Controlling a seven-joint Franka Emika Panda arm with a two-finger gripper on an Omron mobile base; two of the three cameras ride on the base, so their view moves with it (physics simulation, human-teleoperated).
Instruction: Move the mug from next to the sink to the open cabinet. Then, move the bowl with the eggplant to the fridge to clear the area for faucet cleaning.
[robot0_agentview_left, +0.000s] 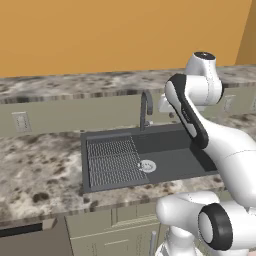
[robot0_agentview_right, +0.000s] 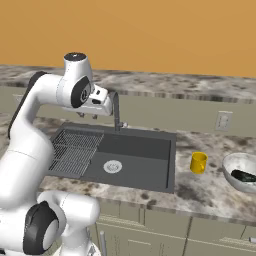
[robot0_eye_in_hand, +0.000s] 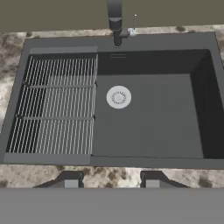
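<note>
1. While the arm hides much of the left base view, the sink (robot0_agentview_left: 145, 157) and faucet (robot0_agentview_left: 145, 107) lie beneath it.
2. From the right base view, the mug (robot0_agentview_right: 199, 162) stands on the bench (robot0_agentview_right: 200, 192) between sink and bowl (robot0_agentview_right: 239, 167); a careless sweep could topple it or clip the faucet.
3. Over the basin, the hand (robot0_eye_in_hand: 112, 180) is spread, holding nothing.

The gripper (robot0_eye_in_hand: 112, 183) is hanging with fingers apart above the sink (robot0_eye_in_hand: 148, 118), whose basin is offering free room. The faucet (robot0_agentview_right: 116, 107) is rising just beside it, while the mug (robot0_agentview_right: 198, 162) and bowl (robot0_agentview_right: 240, 172) are standing well apart on the counter (robot0_agentview_right: 200, 192).
</note>
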